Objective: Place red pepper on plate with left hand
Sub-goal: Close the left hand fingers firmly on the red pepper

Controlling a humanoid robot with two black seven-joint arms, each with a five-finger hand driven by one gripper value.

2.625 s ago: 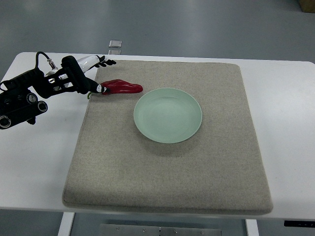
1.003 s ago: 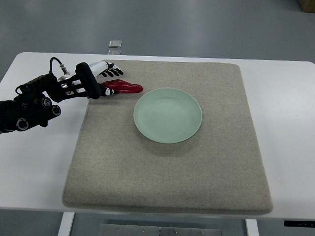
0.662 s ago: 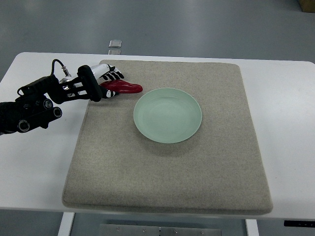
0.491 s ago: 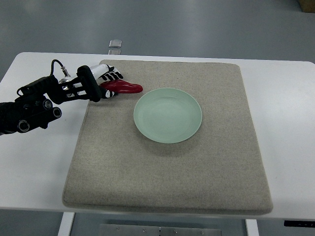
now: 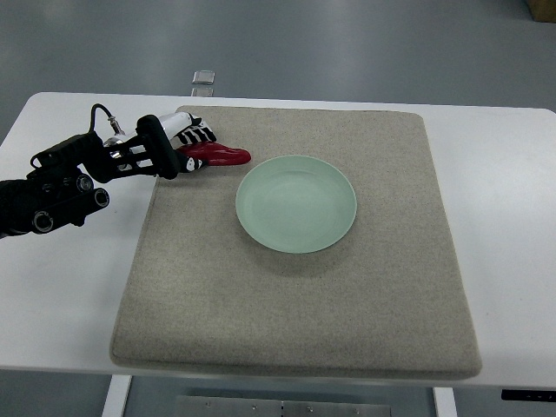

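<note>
A red pepper (image 5: 223,155) lies on the beige mat (image 5: 295,287), just left of the pale green plate (image 5: 296,203), pointing toward it. My left hand (image 5: 188,148) has its fingers (image 5: 198,134) over the pepper's stem end and its thumb under it, closed around that end. The pepper still rests on the mat. The plate has nothing on it. The right arm does not show.
The mat covers most of a white table (image 5: 512,174). My black left forearm (image 5: 61,178) lies over the table's left side. A small clear object (image 5: 204,78) sits at the table's far edge.
My left hand moved right along the mat's far left corner, reached the pepper's stem end and closed on it. In the last half second the pepper barely shifted.
</note>
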